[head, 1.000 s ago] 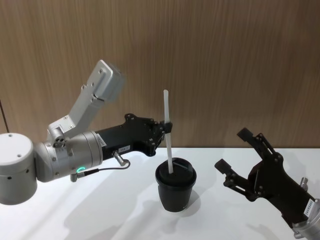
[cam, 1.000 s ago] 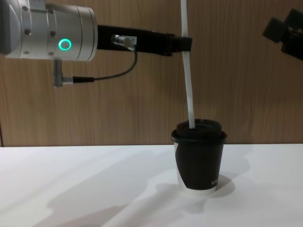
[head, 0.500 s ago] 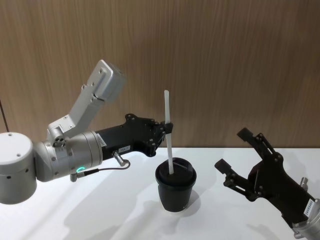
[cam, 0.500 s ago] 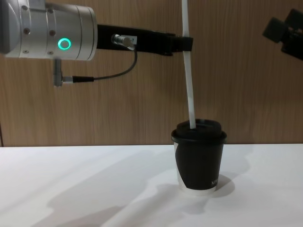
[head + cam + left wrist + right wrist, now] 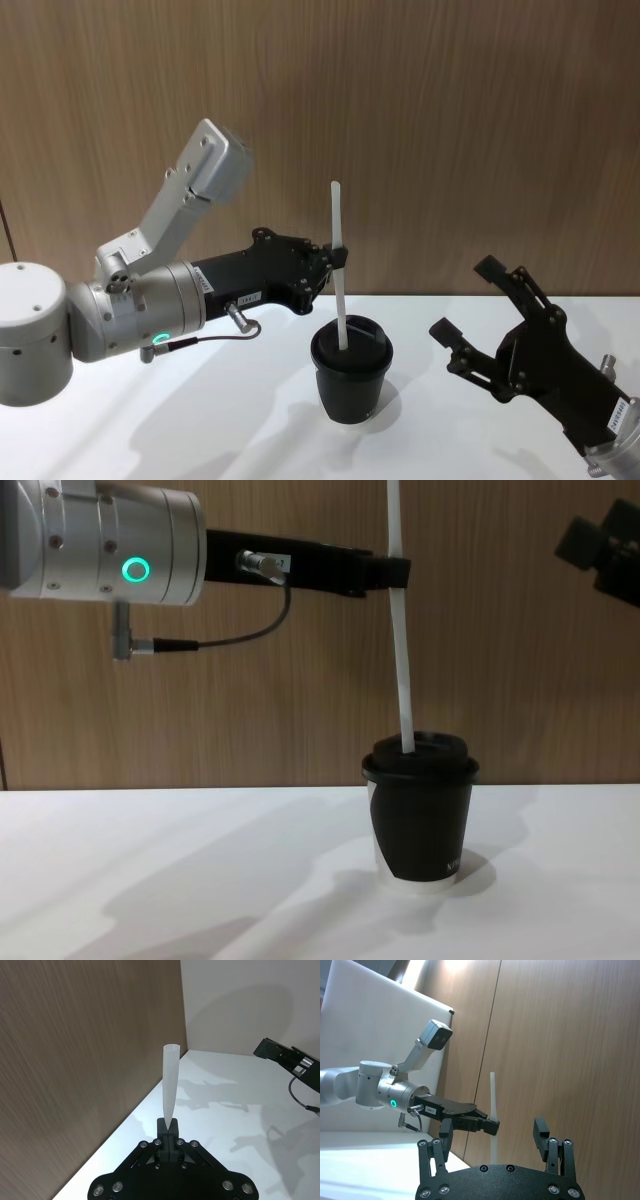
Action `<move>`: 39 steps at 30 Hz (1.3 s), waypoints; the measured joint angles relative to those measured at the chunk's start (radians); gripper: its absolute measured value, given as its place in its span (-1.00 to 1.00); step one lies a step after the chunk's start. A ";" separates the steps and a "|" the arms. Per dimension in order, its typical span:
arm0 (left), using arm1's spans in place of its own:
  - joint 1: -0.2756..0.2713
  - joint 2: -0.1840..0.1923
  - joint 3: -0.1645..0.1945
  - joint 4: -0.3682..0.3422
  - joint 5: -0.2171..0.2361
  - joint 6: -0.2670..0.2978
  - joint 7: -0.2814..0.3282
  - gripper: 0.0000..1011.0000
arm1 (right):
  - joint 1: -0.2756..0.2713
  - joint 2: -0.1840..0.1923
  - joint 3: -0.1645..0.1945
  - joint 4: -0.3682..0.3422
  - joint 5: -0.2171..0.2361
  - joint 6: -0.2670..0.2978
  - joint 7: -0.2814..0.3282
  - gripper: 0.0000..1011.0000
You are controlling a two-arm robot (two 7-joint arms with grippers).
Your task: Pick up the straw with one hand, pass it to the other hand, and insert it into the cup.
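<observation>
Head view, from its left edge: our left arm reaches toward the middle of the frame, green ring lit on its silver wrist, and the left gripper [image 5: 335, 258] pinches the straw [image 5: 338, 250] partway up its length. We hold the straw nearly upright, leaning slightly, its lower end meeting the lid of the cup [image 5: 351, 370], which stands on the white table [image 5: 200, 430] in the lower middle of the frame. Chest view puts the left gripper [image 5: 395, 572] at upper centre, the straw [image 5: 403, 670] dropping from it to the cup [image 5: 420, 810] lid. At the lower right of the head view, our right gripper [image 5: 470, 315] hangs well apart from the cup, fingers spread, holding nothing.
</observation>
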 joint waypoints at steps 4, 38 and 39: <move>-0.001 0.002 0.001 -0.001 0.000 0.002 0.000 -1.00 | 0.000 0.000 0.000 0.000 0.000 0.000 0.000 0.98; -0.024 -0.014 0.020 0.060 -0.013 -0.001 -0.030 -0.92 | 0.000 0.000 0.000 0.000 0.000 0.000 0.000 0.98; -0.025 -0.014 0.021 0.062 -0.013 -0.001 -0.030 -0.88 | 0.000 0.000 0.000 0.000 0.000 0.000 0.000 0.98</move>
